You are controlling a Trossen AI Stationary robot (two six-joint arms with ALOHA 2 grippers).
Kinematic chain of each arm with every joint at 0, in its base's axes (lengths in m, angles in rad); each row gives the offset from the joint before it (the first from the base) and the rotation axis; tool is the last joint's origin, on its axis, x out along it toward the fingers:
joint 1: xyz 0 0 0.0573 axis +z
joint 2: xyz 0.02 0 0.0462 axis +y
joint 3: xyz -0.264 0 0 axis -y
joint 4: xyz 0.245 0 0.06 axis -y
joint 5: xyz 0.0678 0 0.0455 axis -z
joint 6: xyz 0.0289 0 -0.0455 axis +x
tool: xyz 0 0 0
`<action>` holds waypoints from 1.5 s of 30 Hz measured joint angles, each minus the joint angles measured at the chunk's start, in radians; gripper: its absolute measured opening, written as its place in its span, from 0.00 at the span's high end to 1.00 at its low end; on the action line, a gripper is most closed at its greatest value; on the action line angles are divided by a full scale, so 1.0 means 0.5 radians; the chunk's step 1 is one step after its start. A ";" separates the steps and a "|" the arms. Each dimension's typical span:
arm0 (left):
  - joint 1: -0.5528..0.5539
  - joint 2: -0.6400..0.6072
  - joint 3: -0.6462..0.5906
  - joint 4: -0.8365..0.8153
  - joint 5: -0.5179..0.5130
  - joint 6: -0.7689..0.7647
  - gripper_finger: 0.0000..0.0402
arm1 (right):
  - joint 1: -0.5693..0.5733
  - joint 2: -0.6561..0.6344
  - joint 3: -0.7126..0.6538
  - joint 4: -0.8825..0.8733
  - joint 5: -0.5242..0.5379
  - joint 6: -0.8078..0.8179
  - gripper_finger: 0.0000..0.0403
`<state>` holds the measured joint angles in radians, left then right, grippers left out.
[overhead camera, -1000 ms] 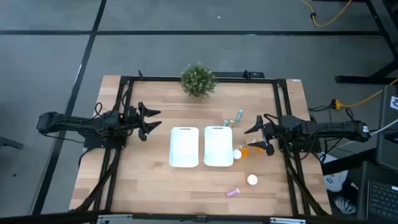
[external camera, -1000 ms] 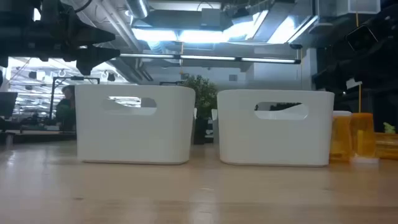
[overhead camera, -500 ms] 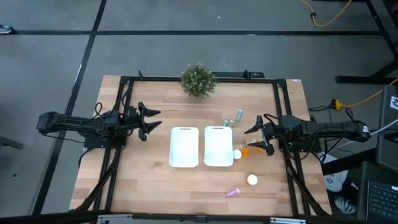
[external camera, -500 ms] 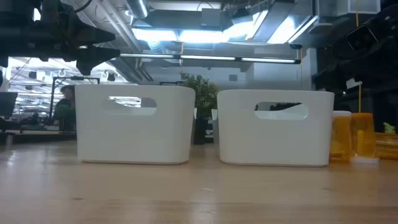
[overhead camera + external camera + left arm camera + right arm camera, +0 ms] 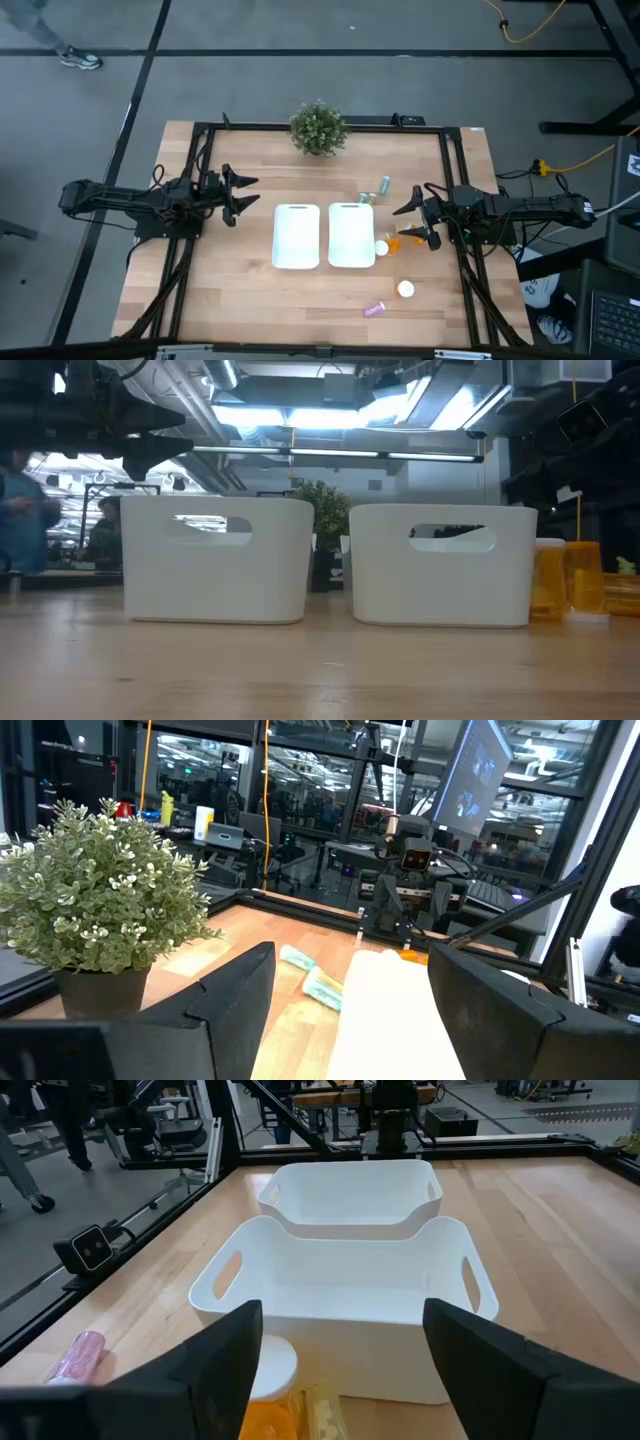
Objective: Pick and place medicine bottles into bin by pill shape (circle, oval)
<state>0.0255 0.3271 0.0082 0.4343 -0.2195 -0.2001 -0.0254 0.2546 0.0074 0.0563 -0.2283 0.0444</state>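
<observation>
Two white bins (image 5: 297, 237) (image 5: 351, 236) stand side by side at the table's middle. Right of them are the medicine bottles: two pale teal ones (image 5: 384, 185) (image 5: 366, 199) lying on their sides, an orange one with a white cap (image 5: 392, 243) beside the right bin, another white-capped one (image 5: 405, 289), and a pink one (image 5: 374, 309) lying near the front edge. My right gripper (image 5: 410, 222) hangs open just right of the orange bottle (image 5: 265, 1415), pointing at the bins (image 5: 350, 1280). My left gripper (image 5: 245, 195) hangs open left of the bins, with nothing between its fingers.
A potted plant (image 5: 318, 128) stands at the table's far edge, behind the bins; it also fills one side of the left wrist view (image 5: 95, 900). A black frame (image 5: 320, 124) runs around the table. A person (image 5: 20, 510) shows in the room beyond the table.
Both arms have kept still. A person has walked into view in the room beyond the table's far left.
</observation>
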 joint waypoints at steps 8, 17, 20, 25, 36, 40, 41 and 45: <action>0.000 0.000 0.000 0.001 0.000 0.000 0.36 | 0.000 0.000 0.000 0.000 0.000 0.000 0.31; 0.000 0.000 0.000 0.000 0.000 0.000 0.36 | 0.000 0.000 0.000 0.000 0.000 0.000 0.31; 0.000 0.000 0.000 0.000 0.000 0.000 0.36 | 0.000 0.001 0.000 0.001 -0.001 0.000 0.31; 0.000 0.000 0.000 0.000 0.000 0.000 0.36 | 0.000 0.001 0.000 0.034 0.000 0.000 0.31; 0.000 -0.001 -0.001 0.000 0.000 0.000 0.36 | 0.000 0.001 0.000 0.101 0.002 0.281 0.31; 0.000 0.000 0.000 0.001 0.000 0.000 0.36 | 0.000 0.001 0.000 0.105 0.001 0.314 0.31; 0.000 -0.001 0.000 0.000 0.000 0.000 0.36 | 0.000 0.000 0.000 0.106 0.001 0.314 0.31; 0.000 0.000 0.000 0.000 0.000 0.000 0.36 | 0.000 0.000 0.000 0.105 0.001 0.324 0.31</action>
<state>0.0254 0.3271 0.0082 0.4343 -0.2195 -0.2001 -0.0254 0.2546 0.0074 0.1090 -0.2279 0.2066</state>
